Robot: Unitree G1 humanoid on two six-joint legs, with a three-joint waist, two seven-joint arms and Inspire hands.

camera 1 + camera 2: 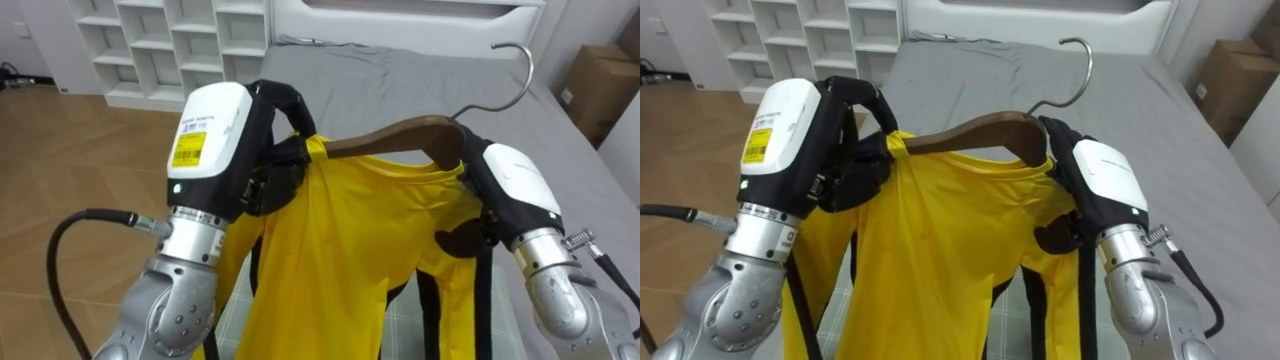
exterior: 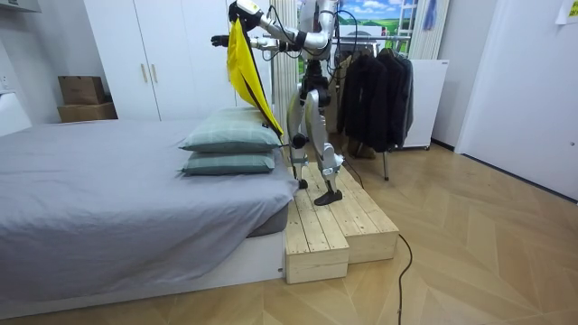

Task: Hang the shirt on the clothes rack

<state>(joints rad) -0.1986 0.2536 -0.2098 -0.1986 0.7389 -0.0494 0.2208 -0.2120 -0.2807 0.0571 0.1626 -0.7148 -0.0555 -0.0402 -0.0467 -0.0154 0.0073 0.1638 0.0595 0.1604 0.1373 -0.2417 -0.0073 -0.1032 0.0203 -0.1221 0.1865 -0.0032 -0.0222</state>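
A yellow garment [image 1: 350, 240] hangs on a brown wooden hanger [image 1: 400, 135] whose metal hook [image 1: 515, 75] points up and away from me. My left hand [image 1: 215, 130] is curled over the hanger's left end, with the garment's shoulder under its fingers. On the other side of the hook, my right hand [image 1: 510, 185] is open at the hanger's right arm. In the room view I stand on a wooden platform [image 2: 334, 226] beside the bed [image 2: 108, 190], holding the garment [image 2: 244, 77] high above the pillows [image 2: 230, 140].
Behind me in the room view stands a clothes rack [image 2: 375, 90] with dark clothes. White shelves [image 1: 160, 40] stand beyond the grey bed [image 1: 400, 75] at the far left. A cardboard box [image 1: 600, 85] sits at the right.
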